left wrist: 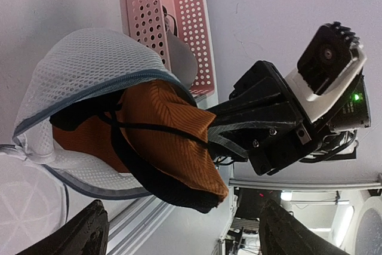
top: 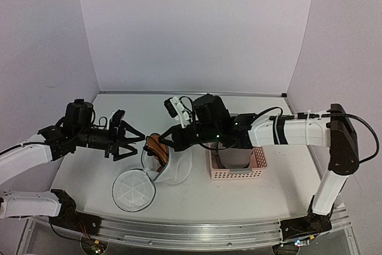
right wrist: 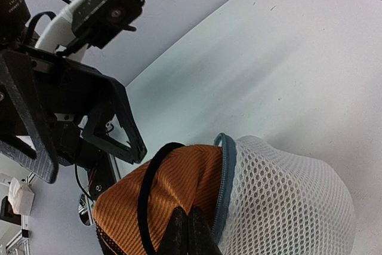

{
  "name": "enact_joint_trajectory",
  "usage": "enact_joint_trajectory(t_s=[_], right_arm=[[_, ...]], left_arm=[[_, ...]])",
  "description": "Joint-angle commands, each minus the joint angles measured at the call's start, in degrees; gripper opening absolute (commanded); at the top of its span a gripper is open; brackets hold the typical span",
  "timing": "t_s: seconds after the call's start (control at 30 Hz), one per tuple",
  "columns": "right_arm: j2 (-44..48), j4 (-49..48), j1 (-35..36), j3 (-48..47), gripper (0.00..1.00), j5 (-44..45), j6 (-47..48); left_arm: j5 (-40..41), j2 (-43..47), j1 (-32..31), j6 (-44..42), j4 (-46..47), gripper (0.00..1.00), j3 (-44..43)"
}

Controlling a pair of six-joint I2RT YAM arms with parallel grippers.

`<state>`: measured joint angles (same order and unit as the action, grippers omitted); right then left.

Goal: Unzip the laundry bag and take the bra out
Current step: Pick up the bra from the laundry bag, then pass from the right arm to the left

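Left gripper [top: 137, 143] (top view): fingers spread wide with nothing between them, held above the table [top: 197, 104] at 9 o'clock of the bag's mouth, near it but apart.
Right gripper [top: 165, 145]: pressed together on the bra [top: 156, 146], reaching in from 3 o'clock.
Laundry bag [top: 174, 170]: lies on the table mid-view, unzipped, its mouth turned toward 10 o'clock; the orange cup sticks out of it.
Lid [top: 134, 190]: flat mesh disc on the table at 7 o'clock of the bag, touching it.
Pink basket [top: 239, 173]: just beside the bag at 3 o'clock, under the right arm.
Left wrist view, own fingers [left wrist: 89, 231]: one at 7 o'clock and one at 5 o'clock, set far apart (only air between them).
Bra, same view: half out of the mesh mouth, hanging toward 4 o'clock; the right gripper's tips clamp the cup's edge from 3 o'clock.
Strap [left wrist: 161, 128]: thin, black, running across the cup.
Right wrist view, own fingertips [right wrist: 179, 234]: closed together at 6 o'clock, pinching the ribbed orange cup.
Zipper rim [right wrist: 224, 177]: grey-blue, between the cup and the white mesh at 4 o'clock.
Left gripper, same view: at 9 o'clock, jaws gaping, clear of the bra.
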<state>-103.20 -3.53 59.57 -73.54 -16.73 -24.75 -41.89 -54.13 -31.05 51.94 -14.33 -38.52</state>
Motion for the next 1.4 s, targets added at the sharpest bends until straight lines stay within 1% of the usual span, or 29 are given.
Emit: enact_joint_trajectory(t_s=[0.0, 0.07, 0.27, 0.6, 0.7, 0.77, 0.87, 0.97, 1.0, 1.17, 1.2, 1.27, 1.33, 1.37], right_arm=[[-0.7, -6.2, 1.0, -1.8, 0.0, 2.7, -0.4], [-0.8, -6.6, 1.2, -1.9, 0.0, 3.0, -0.4], [-1.0, -6.8, 1.9, -1.9, 0.0, 3.2, 0.4], [-0.1, -7.0, 2.4, -0.7, 0.0, 4.3, 1.3], [0.0, -7.0, 2.4, -0.4, 0.0, 4.5, 1.3], [0.1, -7.0, 2.4, -0.2, 0.0, 4.6, 1.3], [0.0, -7.0, 2.4, -0.1, 0.0, 4.4, 1.4], [0.3, -7.0, 2.4, -0.1, 0.0, 4.2, 1.4], [0.3, -7.0, 2.5, -0.1, 0.0, 4.2, 1.4], [1.0, -7.0, 2.4, 0.4, 0.0, 3.8, 1.3], [1.2, -6.8, 2.4, 0.6, 0.05, 4.0, 1.3], [2.0, -6.4, 2.4, 1.1, 0.19, 4.4, 1.3], [3.3, -5.5, 2.5, 1.7, 0.31, 4.9, 1.6], [4.0, -4.9, 2.5, 1.9, 0.35, 5.2, 1.7]], left_arm=[[-3.9, -1.4, -1.0, 9.3, 13.8, 0.88, 2.8], [-3.7, -2.2, -1.6, 11.2, 16.6, 0.88, 3.5], [-2.9, -3.9, -2.0, 12.7, 18.4, 0.87, 3.6], [-2.2, -8.1, -3.5, 13.9, 20.7, 0.71, 4.5], [-2.1, -8.6, -4.0, 14.0, 21.0, 0.61, 4.4], [-2.0, -8.8, -4.1, 14.0, 21.0, 0.53, 4.2], [-2.1, -9.3, -4.3, 13.8, 21.1, 0.3, 4.2], [-2.3, -9.9, -4.4, 13.2, 21.2, 0.05, 3.9], [-2.4, -10.1, -4.4, 13.0, 21.2, 0.0, 3.9], [-2.2, -10.6, -4.4, 12.2, 21.3, 0.0, 3.9], [-2.2, -10.7, -4.4, 12.1, 21.2, 0.0, 3.9], [-2.1, -10.7, -4.4, 11.8, 21.2, 0.0, 4.0], [-1.9, -10.6, -4.4, 11.6, 21.2, 0.0, 4.1], [-1.7, -10.5, -4.4, 11.5, 21.1, 0.0, 4.1]])
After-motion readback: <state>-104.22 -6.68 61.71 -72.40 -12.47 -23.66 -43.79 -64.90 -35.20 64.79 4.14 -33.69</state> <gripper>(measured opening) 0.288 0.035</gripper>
